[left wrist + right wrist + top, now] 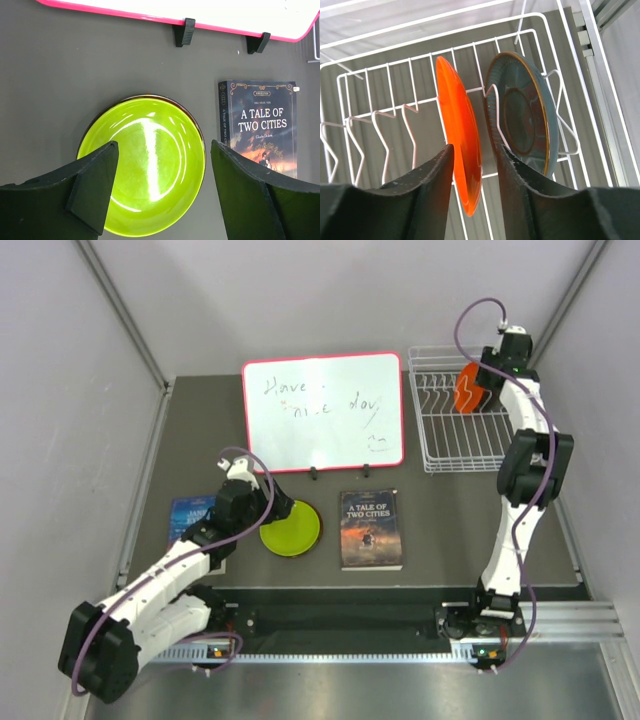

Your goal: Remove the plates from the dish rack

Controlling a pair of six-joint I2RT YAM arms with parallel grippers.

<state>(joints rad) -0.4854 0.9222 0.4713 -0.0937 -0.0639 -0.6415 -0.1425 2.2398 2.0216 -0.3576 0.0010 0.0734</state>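
top: high above the near edge, looking down on whole table point(450, 540) | left wrist: close, straight down on green plate point(145, 160), book point(260, 125), whiteboard point(225, 12) edge, all shared with top | right wrist: close, angled into dish rack point(412, 107), orange plate point(460, 140), both shared with top

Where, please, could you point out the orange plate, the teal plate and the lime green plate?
orange plate point(461, 125): right wrist view, middle of its visible face.
teal plate point(525, 117): right wrist view, its central well.
lime green plate point(150, 160): left wrist view, centre of its glossy face.
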